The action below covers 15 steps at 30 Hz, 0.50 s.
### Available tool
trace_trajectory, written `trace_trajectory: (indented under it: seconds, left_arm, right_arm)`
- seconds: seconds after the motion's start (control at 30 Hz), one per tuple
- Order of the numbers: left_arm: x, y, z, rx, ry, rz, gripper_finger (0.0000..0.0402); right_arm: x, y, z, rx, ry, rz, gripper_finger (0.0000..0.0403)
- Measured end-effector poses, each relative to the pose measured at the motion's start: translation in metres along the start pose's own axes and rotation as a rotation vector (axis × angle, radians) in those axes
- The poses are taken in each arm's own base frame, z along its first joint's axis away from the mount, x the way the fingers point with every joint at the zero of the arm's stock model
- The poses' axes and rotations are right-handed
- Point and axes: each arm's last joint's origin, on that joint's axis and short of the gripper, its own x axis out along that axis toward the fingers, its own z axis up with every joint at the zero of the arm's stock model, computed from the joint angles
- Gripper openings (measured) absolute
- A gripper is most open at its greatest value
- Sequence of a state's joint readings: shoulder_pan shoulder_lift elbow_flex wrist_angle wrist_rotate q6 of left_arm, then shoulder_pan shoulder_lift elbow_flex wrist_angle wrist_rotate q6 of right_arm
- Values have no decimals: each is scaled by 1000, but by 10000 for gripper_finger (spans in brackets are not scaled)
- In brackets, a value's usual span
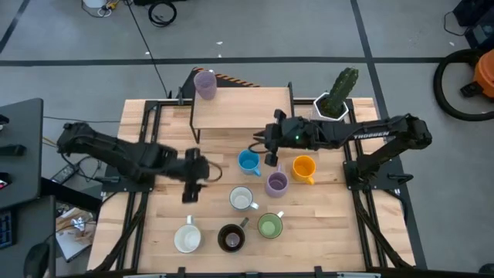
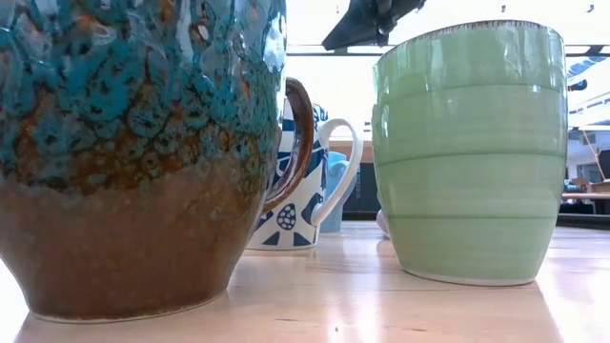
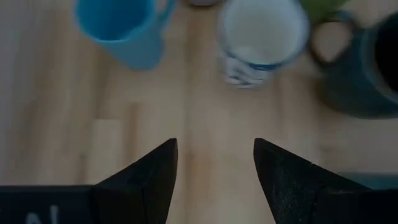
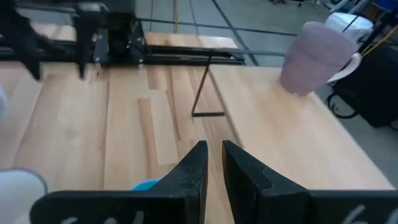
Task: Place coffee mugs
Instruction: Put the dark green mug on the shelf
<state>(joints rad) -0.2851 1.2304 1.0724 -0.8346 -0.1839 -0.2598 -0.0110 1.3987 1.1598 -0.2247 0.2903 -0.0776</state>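
Left pincer [image 3: 214, 163] apart, empty, over counter [image 1: 154, 224]; right pincer [image 4: 213, 163] nearly together above blue mug [image 1: 248, 161]

A pale wooden slatted desk [image 1: 154, 232] carries seven ceramic mugs: blue [image 1: 248, 161], orange [image 1: 304, 167] and lilac [image 1: 276, 183] nearest the right hand [image 1: 268, 141]; white patterned [image 1: 241, 198], plain white [image 1: 187, 239], dark brown [image 1: 231, 238] and green [image 1: 269, 225] beyond. A second lilac mug [image 1: 205, 83] tops a raised wooden shelf [image 1: 243, 116].
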Motion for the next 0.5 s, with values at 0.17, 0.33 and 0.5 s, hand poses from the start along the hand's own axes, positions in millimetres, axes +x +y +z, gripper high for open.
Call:
trace_trajectory:
  seconds: [0.17,0.33,0.5]
  left_arm:
    - [-8,-36,-9,-93,-10,-96,217]
    - [-16,-61,-21,-208,13,-164,217]
    - [-22,-74,-27,-364,15,-185,217]
  right_arm:
    - [1,12,-12,-8,27,26,54]
    - [4,19,-23,-15,35,43,54]
    - [9,22,-33,-36,-7,41,54]
